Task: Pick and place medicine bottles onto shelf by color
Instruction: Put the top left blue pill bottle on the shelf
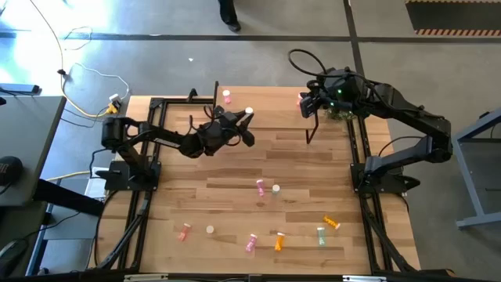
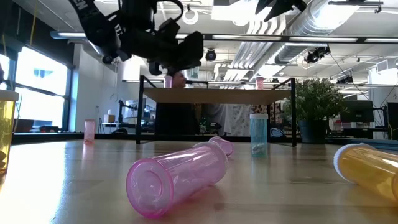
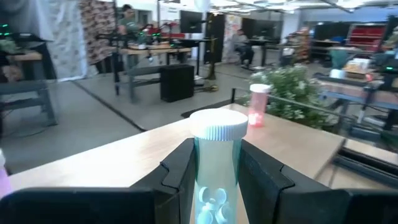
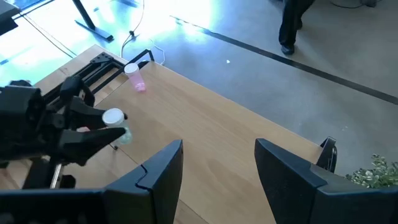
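My left gripper (image 1: 244,119) hangs over the shelf (image 1: 274,117) at the table's far side, shut on a pale green medicine bottle (image 3: 216,168) with a white ribbed cap (image 1: 249,112). A pink bottle (image 1: 227,96) stands upright on the shelf's far left part. A salmon-red one (image 3: 257,106) stands at its far right. My right gripper (image 4: 217,168) is open above the shelf's right end and holds nothing. Several more bottles lie or stand on the near half of the table, among them a pink one (image 2: 180,177) on its side. My left gripper pinches the pale green bottle's body (image 3: 214,186) below the cap, one finger (image 3: 180,171) on each side. The fingers come level from the table's left. The bottle stands about upright in the hold, its cap above the fingers, clear of the shelf board.
A potted plant (image 3: 292,93) stands past the shelf's right end. On the near table are an orange bottle (image 1: 332,224), a green one (image 1: 321,235), another orange one (image 1: 279,241), a pink one (image 1: 251,244) and a salmon one (image 1: 185,232). Black frame rails run along both sides.
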{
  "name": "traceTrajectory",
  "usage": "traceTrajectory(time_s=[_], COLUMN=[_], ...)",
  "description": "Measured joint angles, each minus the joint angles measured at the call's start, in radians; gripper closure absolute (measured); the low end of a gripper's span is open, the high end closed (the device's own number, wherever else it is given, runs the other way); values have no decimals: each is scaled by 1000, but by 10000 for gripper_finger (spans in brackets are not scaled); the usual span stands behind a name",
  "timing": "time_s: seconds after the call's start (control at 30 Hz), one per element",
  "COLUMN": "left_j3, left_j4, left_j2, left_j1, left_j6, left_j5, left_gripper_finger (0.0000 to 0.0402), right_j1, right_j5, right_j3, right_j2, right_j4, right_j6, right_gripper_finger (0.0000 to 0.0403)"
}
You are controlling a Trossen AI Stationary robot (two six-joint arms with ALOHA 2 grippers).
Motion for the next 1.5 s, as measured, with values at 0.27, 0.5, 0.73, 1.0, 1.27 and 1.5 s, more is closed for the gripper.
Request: traceTrajectory(time_s=[0.27,0.5,0.73,1.0,1.27,1.5], left_j3=[10,10,10,11,9,9], left_j4=[-10,-83,-121,-128,-136,-129], left_j2=[23,23,23,21,22,22], left_j1=[36,52,52,52,53,53], left_j6=[-49,-121,-82,-83,-109,-120], left_j5=[-4,1,4,4,30,26], left_gripper_finger=[309,309,309,309,270,218], right_j1=[0,0,0,0,0,0], right_j5=[3,3,3,3,2,2], right_j3=[0,0,0,0,0,0], right_j2=[0,0,0,0,0,0], right_j4=[-1,0,-1,-1,-1,-1], right_j6=[-10,-42,-45,-42,-42,-42], right_gripper_finger=[212,212,212,212,212,212])
